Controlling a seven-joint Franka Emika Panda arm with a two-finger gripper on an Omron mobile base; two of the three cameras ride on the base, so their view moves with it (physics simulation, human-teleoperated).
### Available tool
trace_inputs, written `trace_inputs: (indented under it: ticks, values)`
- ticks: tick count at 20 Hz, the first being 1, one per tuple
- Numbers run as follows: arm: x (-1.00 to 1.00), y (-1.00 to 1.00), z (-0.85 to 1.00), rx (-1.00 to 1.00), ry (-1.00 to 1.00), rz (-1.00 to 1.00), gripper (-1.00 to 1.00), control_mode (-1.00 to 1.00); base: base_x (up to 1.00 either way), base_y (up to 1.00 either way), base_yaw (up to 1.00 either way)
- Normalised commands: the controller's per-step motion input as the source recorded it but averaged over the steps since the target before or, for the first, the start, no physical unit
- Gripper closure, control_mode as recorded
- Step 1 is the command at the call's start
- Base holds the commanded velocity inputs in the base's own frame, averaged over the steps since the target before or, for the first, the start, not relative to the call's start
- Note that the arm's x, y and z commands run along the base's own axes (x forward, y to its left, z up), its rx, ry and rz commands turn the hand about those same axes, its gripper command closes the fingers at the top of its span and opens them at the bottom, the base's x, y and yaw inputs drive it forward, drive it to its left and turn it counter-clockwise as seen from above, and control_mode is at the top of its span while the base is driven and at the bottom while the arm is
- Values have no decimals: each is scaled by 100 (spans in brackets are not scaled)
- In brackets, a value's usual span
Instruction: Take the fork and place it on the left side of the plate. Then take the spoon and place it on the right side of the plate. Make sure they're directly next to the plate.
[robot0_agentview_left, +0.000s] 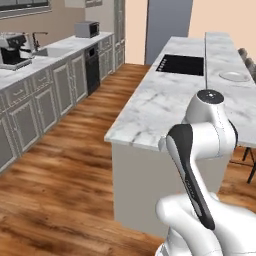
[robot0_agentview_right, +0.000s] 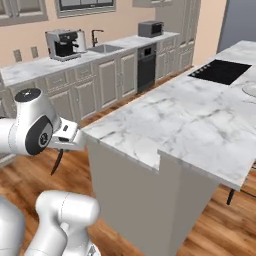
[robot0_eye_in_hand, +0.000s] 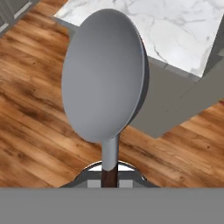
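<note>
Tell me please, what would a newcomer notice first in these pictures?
First comes the spoon: its round silver bowl looms large in the hand view, held by its dark handle in the shut tool, above the wooden floor. Next, the long marble island counter ahead, with a black cooktop and a pale plate around its middle.

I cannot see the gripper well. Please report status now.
Gripper shut on spoon, bowl out front. Held off the island's corner, above wood floor. Plate partway along island.
</note>
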Motion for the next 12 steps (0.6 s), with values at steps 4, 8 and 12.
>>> trace_inputs:
  ticks: [4, 8, 12]
  values:
    - [0, 0, 0, 0, 0, 0, 100, 100, -12, -100, 0]
    - [0, 0, 0, 0, 0, 0, 100, 100, 0, -100, 0]
    - [0, 0, 0, 0, 0, 0, 100, 100, 2, -100, 0]
